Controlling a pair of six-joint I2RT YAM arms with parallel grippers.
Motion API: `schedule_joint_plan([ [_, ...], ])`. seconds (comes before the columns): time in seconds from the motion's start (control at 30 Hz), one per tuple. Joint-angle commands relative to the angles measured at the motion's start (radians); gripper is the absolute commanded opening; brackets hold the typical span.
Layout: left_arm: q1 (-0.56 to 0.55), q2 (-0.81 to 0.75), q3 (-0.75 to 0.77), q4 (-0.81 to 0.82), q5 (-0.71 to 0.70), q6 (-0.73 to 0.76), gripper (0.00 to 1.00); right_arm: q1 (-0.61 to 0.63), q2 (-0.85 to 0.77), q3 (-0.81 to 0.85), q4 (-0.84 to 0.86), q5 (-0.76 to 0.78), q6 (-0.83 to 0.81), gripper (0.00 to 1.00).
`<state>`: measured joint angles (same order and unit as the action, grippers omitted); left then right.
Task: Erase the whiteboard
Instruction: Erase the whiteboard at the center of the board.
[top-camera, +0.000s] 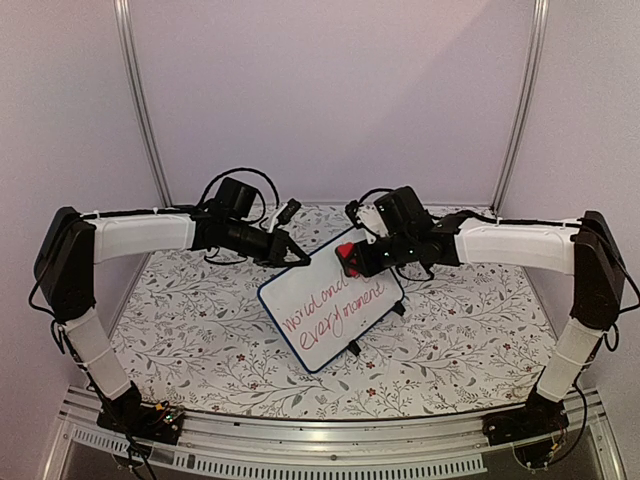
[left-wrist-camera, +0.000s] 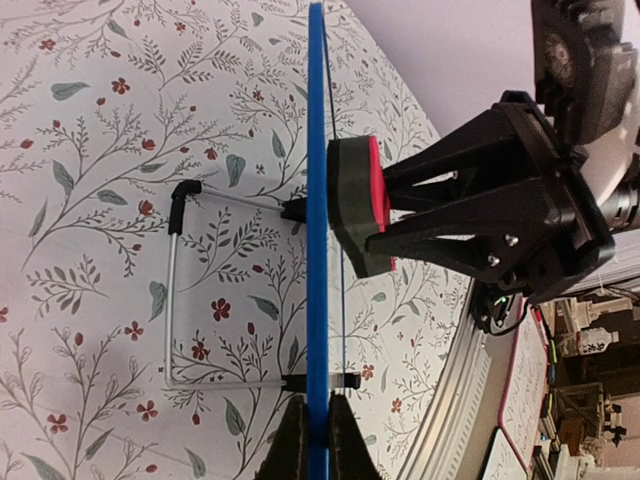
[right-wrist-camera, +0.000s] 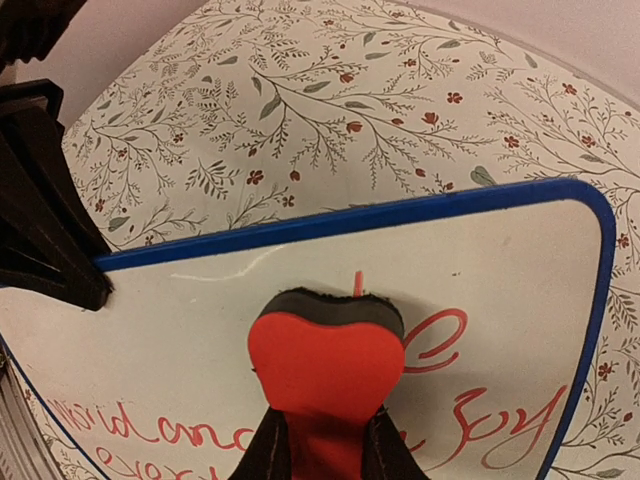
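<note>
Handwriting in red marker runs across the whiteboard (top-camera: 330, 345), which stands tilted on its wire stand (left-wrist-camera: 172, 300) at the middle of the floral table (top-camera: 180, 330). The left gripper (top-camera: 296, 258) pinches the board's blue frame on the top edge, near its middle. The right gripper (top-camera: 352, 264) clamps a red eraser (right-wrist-camera: 325, 350), its dark felt pressed against the board's face near the top edge.

top view high, looking down from near side; wrist views close on whiteboard (top-camera: 330, 310), shared by all.
</note>
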<state>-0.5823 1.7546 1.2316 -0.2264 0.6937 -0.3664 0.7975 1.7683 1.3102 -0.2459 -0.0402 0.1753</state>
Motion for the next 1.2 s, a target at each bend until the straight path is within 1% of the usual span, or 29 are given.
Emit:
schedule_joint_plan([
  [0.0,-0.020,-0.017,0.019,-0.014,0.028,0.029,0.00,-0.006,-0.040,-0.100,-0.041,-0.006,0.004,0.10],
  [0.17,-0.020,-0.017,0.019,-0.015,0.028,0.029,0.00,-0.005,-0.075,-0.172,-0.017,-0.007,0.016,0.10],
  [0.3,-0.020,-0.017,0.019,-0.015,0.029,0.027,0.00,-0.005,-0.074,-0.162,-0.002,-0.005,0.020,0.10],
  [0.43,-0.020,-0.018,0.017,-0.014,0.027,0.027,0.00,-0.018,-0.052,-0.113,-0.001,0.013,0.020,0.09],
  [0.63,-0.021,-0.020,0.017,-0.014,0.027,0.030,0.00,-0.064,-0.011,-0.012,-0.011,-0.006,0.016,0.09],
  [0.8,-0.021,-0.021,0.017,-0.014,0.026,0.031,0.00,-0.067,0.046,0.090,-0.049,-0.021,-0.019,0.09],
  [0.9,-0.021,-0.023,0.017,-0.014,0.026,0.032,0.00,-0.068,0.076,0.125,-0.061,-0.042,-0.027,0.09],
  [1.0,-0.021,-0.022,0.017,-0.014,0.024,0.033,0.00,-0.066,0.077,0.108,-0.054,-0.075,-0.025,0.09],
  [1.17,-0.021,-0.019,0.019,-0.014,0.026,0.031,0.00,-0.050,0.036,0.015,-0.035,-0.086,-0.013,0.09],
])
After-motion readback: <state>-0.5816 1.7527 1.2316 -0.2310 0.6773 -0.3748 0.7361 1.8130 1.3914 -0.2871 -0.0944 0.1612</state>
